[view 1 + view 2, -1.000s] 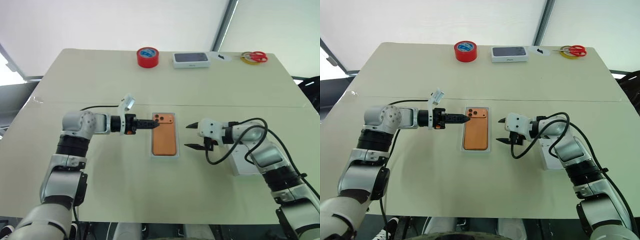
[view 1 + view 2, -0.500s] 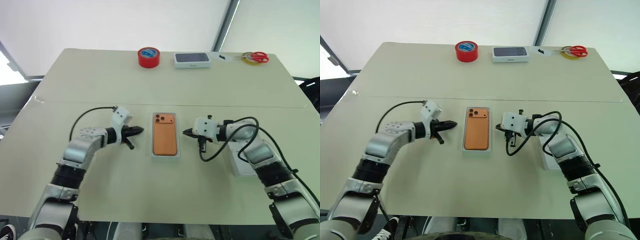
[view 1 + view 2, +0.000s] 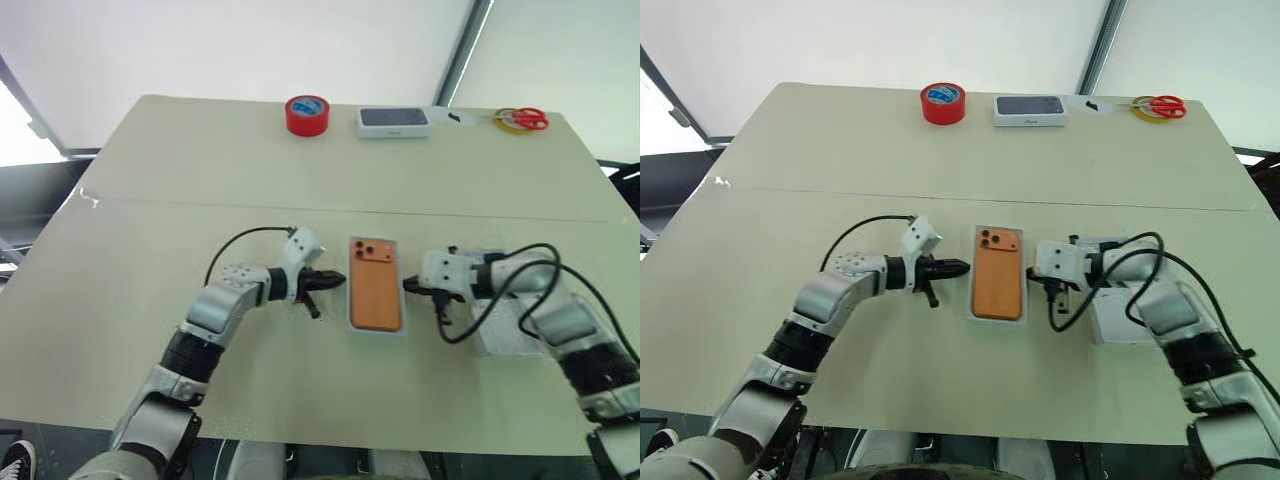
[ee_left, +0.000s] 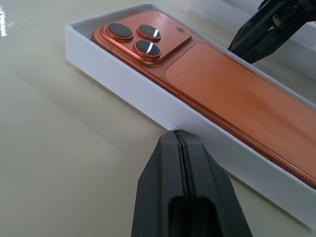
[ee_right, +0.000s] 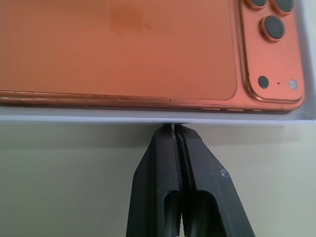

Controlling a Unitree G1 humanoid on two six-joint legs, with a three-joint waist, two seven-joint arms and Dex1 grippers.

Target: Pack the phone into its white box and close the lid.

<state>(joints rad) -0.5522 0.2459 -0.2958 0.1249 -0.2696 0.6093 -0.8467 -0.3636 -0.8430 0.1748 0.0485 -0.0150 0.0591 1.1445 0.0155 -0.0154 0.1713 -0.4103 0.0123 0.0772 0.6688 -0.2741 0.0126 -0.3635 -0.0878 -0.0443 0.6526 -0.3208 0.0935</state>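
Phone (image 3: 999,272), a flat orange smartphone, lies camera-side up inside the shallow white cardboard box (image 4: 148,106), while the left gripper (image 3: 958,267) and right gripper (image 3: 1032,279), each pinched fully shut and empty, flank the box's long walls, likely to square it for the lid.

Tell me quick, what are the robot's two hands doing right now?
Left gripper: closed, holding nothing, tip at the white box side.
Right gripper: closed, holding nothing, tip at the box's other side.
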